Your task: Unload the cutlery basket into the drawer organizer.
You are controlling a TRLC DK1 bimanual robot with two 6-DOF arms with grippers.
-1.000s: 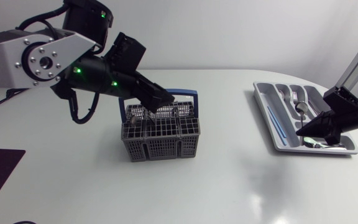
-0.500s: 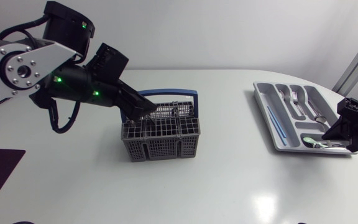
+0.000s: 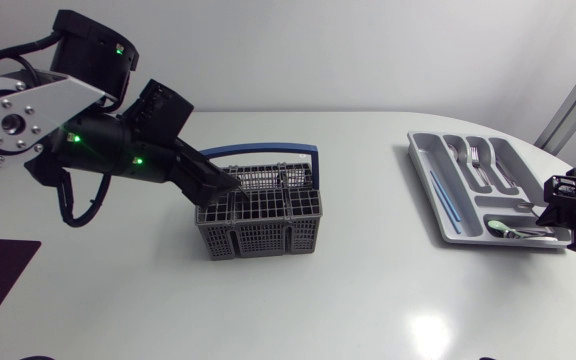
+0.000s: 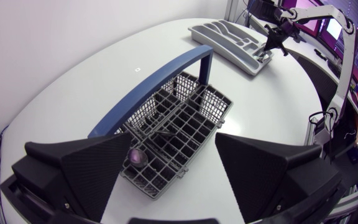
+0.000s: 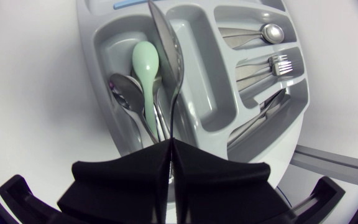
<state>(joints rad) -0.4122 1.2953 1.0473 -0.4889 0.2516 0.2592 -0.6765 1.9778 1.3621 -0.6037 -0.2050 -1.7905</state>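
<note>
Right wrist view shows the right gripper (image 5: 171, 163) clenched on the handle of a metal spoon (image 5: 166, 50), its fingers pressed together around it. The spoon's bowl stands out ahead over the drawer organizer (image 5: 201, 74). Below it, one compartment holds a mint-green spoon (image 5: 146, 62) beside several metal spoons (image 5: 124, 92). A fork (image 5: 277, 63) lies in a slot further along.

In the head view this gripper hangs at the organizer's near right corner, by the table's (image 3: 368, 290) right edge.

The left gripper (image 4: 176, 149) is released, fingers spread wide. Just ahead of them sits the cutlery basket (image 4: 185, 118) with its blue handle (image 4: 154, 87) upright. The basket stands near the middle of the table, well apart from the organizer. The left gripper is over its left end.
</note>
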